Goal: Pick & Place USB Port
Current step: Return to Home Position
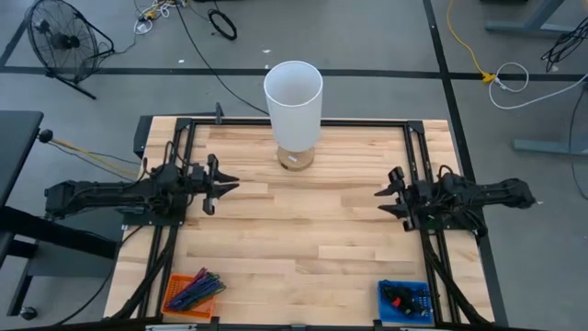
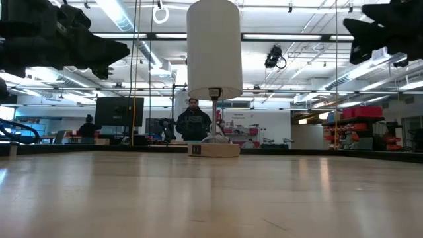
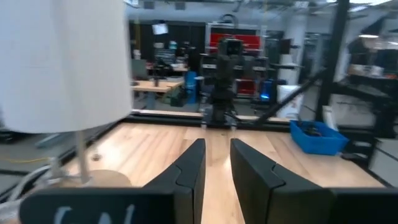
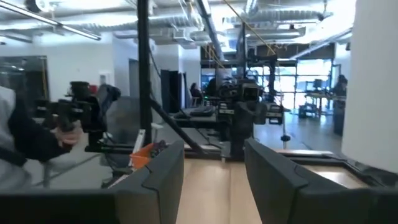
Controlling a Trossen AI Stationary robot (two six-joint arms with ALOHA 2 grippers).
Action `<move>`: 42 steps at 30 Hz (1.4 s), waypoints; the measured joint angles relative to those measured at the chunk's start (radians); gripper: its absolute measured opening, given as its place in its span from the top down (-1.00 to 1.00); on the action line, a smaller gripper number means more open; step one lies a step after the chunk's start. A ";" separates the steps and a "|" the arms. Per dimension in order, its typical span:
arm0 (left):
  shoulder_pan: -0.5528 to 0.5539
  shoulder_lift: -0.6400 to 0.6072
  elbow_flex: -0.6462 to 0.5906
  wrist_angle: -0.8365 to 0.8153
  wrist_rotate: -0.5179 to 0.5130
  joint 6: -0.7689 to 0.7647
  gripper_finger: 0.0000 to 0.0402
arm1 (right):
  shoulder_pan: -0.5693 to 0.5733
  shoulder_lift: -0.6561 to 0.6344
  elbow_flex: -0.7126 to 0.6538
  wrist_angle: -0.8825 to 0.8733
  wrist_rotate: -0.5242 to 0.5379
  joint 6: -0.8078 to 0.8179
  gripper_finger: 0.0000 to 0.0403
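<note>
A lamp with a white cylinder shade (image 1: pixel 293 95) stands on its round wooden base (image 1: pixel 295 158) near the table's far edge; a small dark square shows on the front of the base (image 2: pixel 195 149). A blue tray (image 1: pixel 404 300) at the near right corner holds small dark parts. My left gripper (image 1: pixel 230 187) hovers open over the table's left side, pointing right, with the lamp (image 3: pixel 62 62) beside it. My right gripper (image 1: pixel 378 202) hovers open over the right side, pointing left. Neither holds anything.
An orange tray (image 1: pixel 193 292) of coloured pens or cables sits at the near left corner. A black frame (image 1: pixel 303 120) runs along the table's far edge. Bare wood lies between the two grippers. People are in the room beyond the table (image 2: pixel 193 122), one close by (image 4: pixel 25 137).
</note>
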 joint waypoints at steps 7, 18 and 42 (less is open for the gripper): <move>-0.001 0.005 0.000 -0.032 0.036 0.023 0.61 | 0.029 -0.074 0.000 -0.200 0.096 0.032 0.16; -0.001 0.032 0.000 -0.053 0.141 0.115 0.61 | 0.017 -0.009 0.002 -0.247 0.296 0.222 0.16; 0.036 -0.344 -0.001 -0.239 0.258 -0.129 0.61 | 0.017 -0.005 0.002 -0.244 0.298 0.245 0.16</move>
